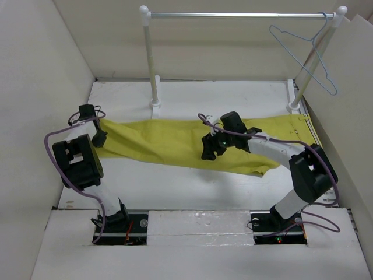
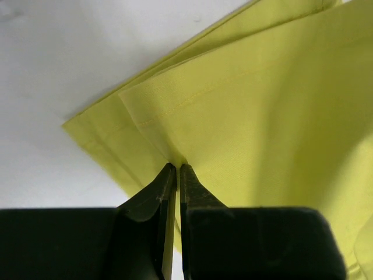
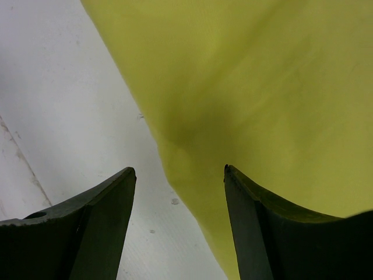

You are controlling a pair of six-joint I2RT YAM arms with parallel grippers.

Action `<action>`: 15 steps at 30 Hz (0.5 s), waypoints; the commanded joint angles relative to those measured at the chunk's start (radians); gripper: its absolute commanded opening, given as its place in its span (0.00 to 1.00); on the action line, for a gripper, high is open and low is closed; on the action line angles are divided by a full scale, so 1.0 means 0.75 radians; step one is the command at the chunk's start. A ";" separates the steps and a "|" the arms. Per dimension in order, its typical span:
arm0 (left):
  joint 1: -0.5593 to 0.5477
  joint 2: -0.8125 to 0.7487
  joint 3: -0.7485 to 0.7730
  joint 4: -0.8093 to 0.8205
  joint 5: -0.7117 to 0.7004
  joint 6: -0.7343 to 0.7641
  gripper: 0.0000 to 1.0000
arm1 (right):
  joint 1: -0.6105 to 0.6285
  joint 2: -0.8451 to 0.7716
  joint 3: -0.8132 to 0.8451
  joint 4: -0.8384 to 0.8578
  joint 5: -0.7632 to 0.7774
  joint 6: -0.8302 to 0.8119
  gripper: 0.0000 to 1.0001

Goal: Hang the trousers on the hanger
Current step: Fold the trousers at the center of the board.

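Table [image 1: 233, 96]: white, walled on three sides, with both arms bolted at its 6 o'clock edge.

Trousers [image 1: 169, 143]: lying flat across the middle of the table, stretched from 9 o'clock to 3 o'clock, with the long near edge slanting toward 5 o'clock. Not on the hanger.

Rail [image 1: 233, 15]: a metal bar on two white posts, standing along the 12 o'clock side just behind the trousers.

Left claw [image 1: 100, 140]: at the 9 o'clock end of the trousers. In the left wrist view the claw [image 2: 176, 166] is pressed together, pinching a corner of the yellow cloth [image 2: 262, 116], and a sliver of fabric shows between the fingers. The folded hem runs off toward 2 o'clock.

Right claw [image 1: 208, 153]: above the trousers near the table's centre, at their near edge. In the right wrist view the claw [image 3: 179, 170] is spread wide with nothing held. The cloth [image 3: 262, 87] edge runs between the fingers, with fabric toward 3 o'clock and bare table toward 9 o'clock.

Hanger [image 1: 309, 42]: hooked on the bar's 2 o'clock end, tilted, well apart from the trousers and both claws.
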 commanded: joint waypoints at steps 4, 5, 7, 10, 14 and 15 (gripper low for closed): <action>0.004 -0.281 0.002 -0.142 -0.288 0.003 0.00 | -0.071 0.045 0.003 0.062 -0.071 -0.045 0.68; 0.022 -0.285 -0.010 -0.152 -0.298 -0.001 0.00 | -0.071 0.049 0.007 0.060 -0.075 -0.051 0.68; 0.022 -0.291 -0.047 -0.185 -0.349 -0.017 0.00 | -0.083 0.053 0.021 0.046 -0.077 -0.067 0.68; 0.022 -0.277 -0.112 -0.157 -0.396 -0.011 0.00 | -0.083 0.063 0.038 0.038 -0.089 -0.083 0.68; 0.022 -0.167 -0.139 -0.205 -0.496 -0.091 0.00 | -0.112 0.051 0.058 -0.007 -0.095 -0.106 0.68; 0.022 -0.146 -0.139 -0.222 -0.525 -0.111 0.00 | -0.112 0.041 0.060 -0.017 -0.093 -0.116 0.68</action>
